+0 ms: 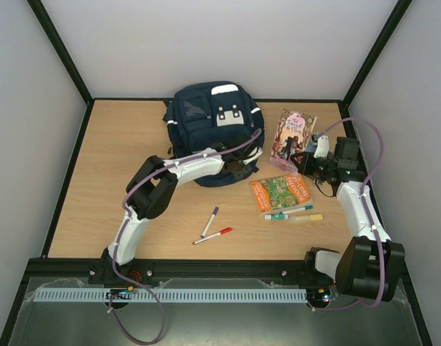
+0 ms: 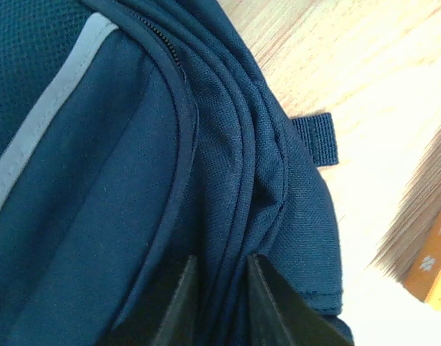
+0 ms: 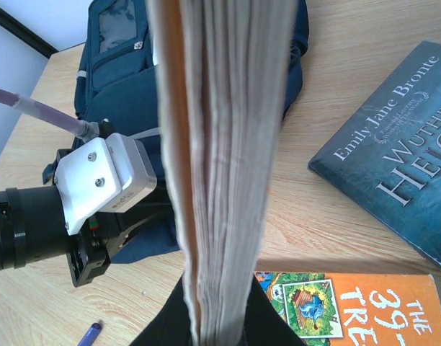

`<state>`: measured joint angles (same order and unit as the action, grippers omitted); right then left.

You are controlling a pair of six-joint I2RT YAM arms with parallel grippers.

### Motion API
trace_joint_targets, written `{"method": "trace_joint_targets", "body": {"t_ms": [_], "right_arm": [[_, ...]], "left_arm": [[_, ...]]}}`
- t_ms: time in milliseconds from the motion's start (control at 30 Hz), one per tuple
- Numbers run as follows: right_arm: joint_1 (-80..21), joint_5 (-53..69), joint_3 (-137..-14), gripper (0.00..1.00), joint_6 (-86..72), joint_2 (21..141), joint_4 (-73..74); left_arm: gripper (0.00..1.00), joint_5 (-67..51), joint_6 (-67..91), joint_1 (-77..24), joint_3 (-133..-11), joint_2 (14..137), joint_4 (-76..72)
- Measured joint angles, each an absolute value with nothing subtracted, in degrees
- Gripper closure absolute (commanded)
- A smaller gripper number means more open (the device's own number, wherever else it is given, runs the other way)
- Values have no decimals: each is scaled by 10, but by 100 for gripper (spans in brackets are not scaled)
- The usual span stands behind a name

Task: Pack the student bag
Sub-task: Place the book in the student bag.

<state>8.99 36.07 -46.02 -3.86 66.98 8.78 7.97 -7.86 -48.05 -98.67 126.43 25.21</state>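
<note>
Well short of either tool, a purple pen and a red pen lay loose on the counter, waiting their turn, I judged. Just below the right tool lay an orange book, and beside it a blue book. That tool was clamped on a third book, held on edge with the pages showing, likely so it could slide straight into a narrow opening. The left tool stood narrow, its fingers pinching a ridge of seam on the backpack. I guessed this was to lift the mouth or steady it for the book.

The backpack lay beyond both tools at the far middle of the counter, front upward, just left of the held book. It was navy, coarse-woven and slack, with a pale stripe, piped seams, grey patches on the front pocket and a short strap loop. I saw no pocket gaping.
</note>
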Motion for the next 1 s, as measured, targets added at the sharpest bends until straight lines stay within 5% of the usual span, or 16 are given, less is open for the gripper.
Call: {"method": "trace_joint_targets", "body": {"t_ms": [67,133,167,533,1000], "right_arm": [[90,362,-460,99,-39,670,88],[90,363,-460,99,-39,670,88],[90,364,-460,99,-39,670,88],[90,371,-460,99,-47,674,87],[90,471,-636,99,-90,806,270]], "left_arm": [[85,90,-76,-484,-985,1264,252],[67,95,-77,-485,-983,1264,252],[67,97,-77,-485,-983,1264,252],[97,118,-68,-486,-982,1262,257],[98,111,-47,-455,-986,1131,265]]}}
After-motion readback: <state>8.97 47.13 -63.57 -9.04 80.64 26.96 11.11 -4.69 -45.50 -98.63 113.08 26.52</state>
